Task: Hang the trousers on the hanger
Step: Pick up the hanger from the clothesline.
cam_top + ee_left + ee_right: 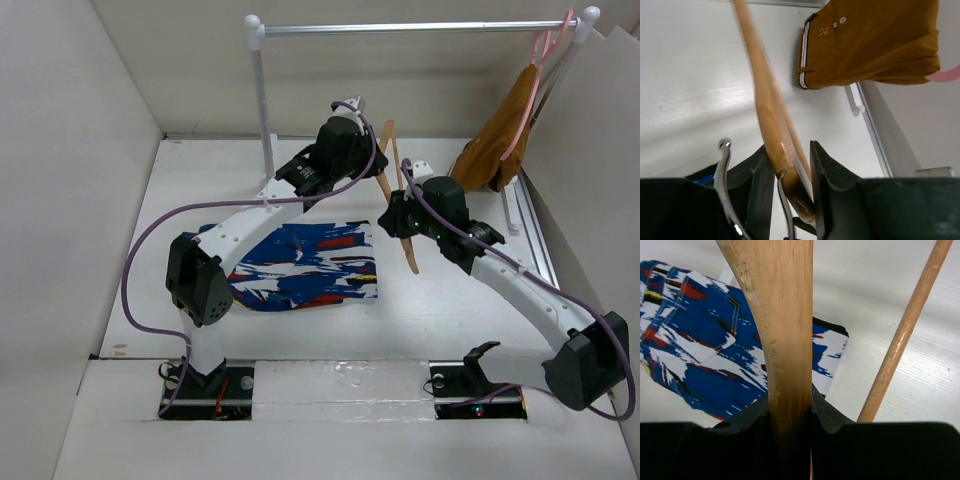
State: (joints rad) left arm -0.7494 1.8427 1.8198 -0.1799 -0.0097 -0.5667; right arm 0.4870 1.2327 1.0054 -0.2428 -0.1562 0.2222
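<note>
hanger (410, 252): light tan wood, held off the table by both arms at once, steeply tilted, upper end toward the rack, lower tip hanging over bare table just right of the trousers
left gripper (790, 155): jaws drawn in narrow and pinching the hanger's wooden body close to where the hook joins; both dark fingers touch the wood
metal hook (724, 170): thin wire, curving up just beside the left gripper's outer finger, touching nothing else that shows
right gripper (790, 400): jaws pressed tight on one wooden arm of the hanger, lower down than the left gripper's hold
crossbar (905, 335): round wooden rod of the hanger, running free to the right of the right gripper, outside its jaws
trousers (305, 262): bright blue with white, red and black streaks, folded flat on the table, far edge partly under the left arm, right edge near the hanger's lower tip but apart from it
rack (420, 28): white rail across the back; its left post stands just behind the left arm
mustard-brown garment (495, 140): hangs on a pink hanger (540, 60) at the rail's right end, well apart from both grippers
table (430, 310): bare white surface in front of and to the right of the trousers; walls close it in at both sides and the back
</note>
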